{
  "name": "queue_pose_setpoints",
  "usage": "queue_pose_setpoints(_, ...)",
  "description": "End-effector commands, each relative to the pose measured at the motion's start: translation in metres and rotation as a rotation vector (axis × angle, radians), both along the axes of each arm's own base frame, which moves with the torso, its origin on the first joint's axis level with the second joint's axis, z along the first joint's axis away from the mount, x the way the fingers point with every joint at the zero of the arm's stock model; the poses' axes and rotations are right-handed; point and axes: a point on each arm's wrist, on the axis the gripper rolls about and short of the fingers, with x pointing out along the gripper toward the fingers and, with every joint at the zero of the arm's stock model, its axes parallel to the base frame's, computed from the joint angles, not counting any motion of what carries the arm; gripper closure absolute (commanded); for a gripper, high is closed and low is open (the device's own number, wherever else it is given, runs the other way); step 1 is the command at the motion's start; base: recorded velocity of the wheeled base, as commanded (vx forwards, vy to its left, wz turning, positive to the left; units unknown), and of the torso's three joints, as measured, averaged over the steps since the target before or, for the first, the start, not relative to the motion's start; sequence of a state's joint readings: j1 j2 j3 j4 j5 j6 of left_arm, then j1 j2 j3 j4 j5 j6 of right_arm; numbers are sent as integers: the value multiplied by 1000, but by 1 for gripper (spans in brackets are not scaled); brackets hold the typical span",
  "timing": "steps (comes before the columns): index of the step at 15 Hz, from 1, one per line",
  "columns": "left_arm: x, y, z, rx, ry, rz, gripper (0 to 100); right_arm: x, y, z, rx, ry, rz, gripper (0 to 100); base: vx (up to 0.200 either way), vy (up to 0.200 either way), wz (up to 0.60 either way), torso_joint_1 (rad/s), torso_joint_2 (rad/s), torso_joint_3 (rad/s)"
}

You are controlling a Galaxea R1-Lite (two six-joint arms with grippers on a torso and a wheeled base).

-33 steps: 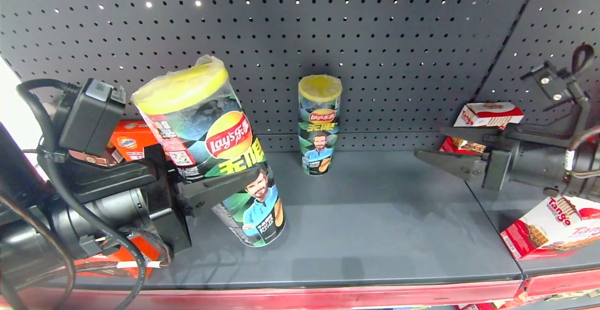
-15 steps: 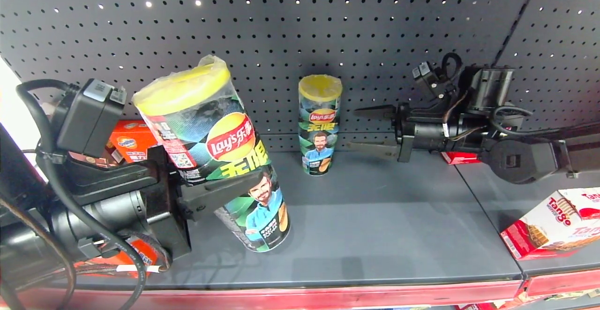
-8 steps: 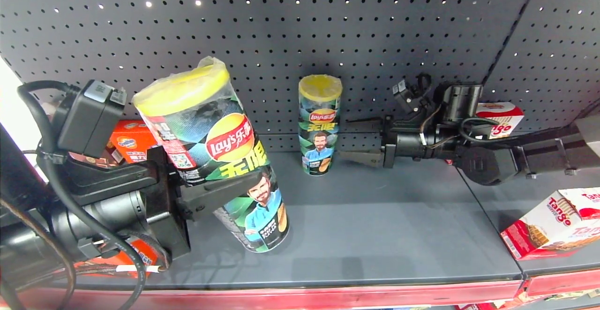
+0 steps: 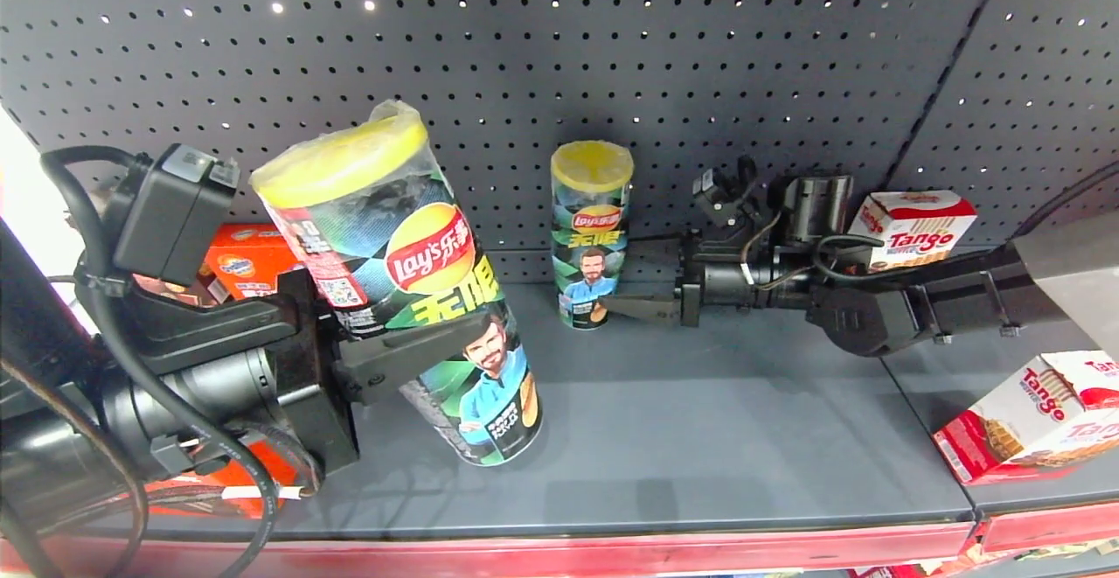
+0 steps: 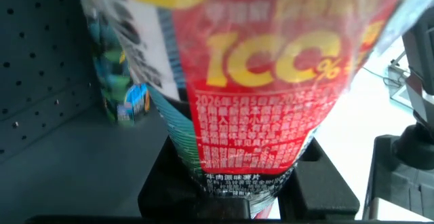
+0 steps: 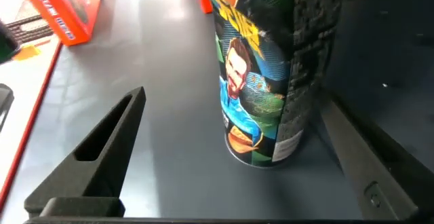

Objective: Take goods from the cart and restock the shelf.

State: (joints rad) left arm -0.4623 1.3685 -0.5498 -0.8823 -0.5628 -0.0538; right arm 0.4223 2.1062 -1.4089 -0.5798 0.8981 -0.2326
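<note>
Two end effectors, two cans. Our right end effector (image 4: 625, 274) is spread open with one finger on each side of the back can (image 4: 593, 228). That can stands upright between them on the shelf (image 4: 699, 421), its long axis vertical and crosswise to the fingers. It sits nearer one finger, though we cannot tell if they touch. This arm is the nearer one, so we judge closing comes next. Our left end effector (image 4: 402, 324) is clenched on the held can (image 4: 393, 254), which is tilted with its base down at the shelf, well apart from the back can.
</note>
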Motion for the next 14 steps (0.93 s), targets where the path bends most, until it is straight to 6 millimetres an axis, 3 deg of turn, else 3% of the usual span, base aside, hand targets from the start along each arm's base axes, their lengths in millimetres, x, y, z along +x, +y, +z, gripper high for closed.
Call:
queue_pose_setpoints(1,5,-3,-4,4,11,-1,100,-11,8,-2,-7,11,24,0,0,0,0,0,0,0)
queue_pose_setpoints(6,3,-2,-4,5,10,-1,100,-44,9,1,-25,37,58,0,0,0,0,0,0,0)
queue_pose_setpoints(14,2,-1,-5,7,14,0,100,-9,18,-7,-13,6,-44,0,0,0,0,0,0,0)
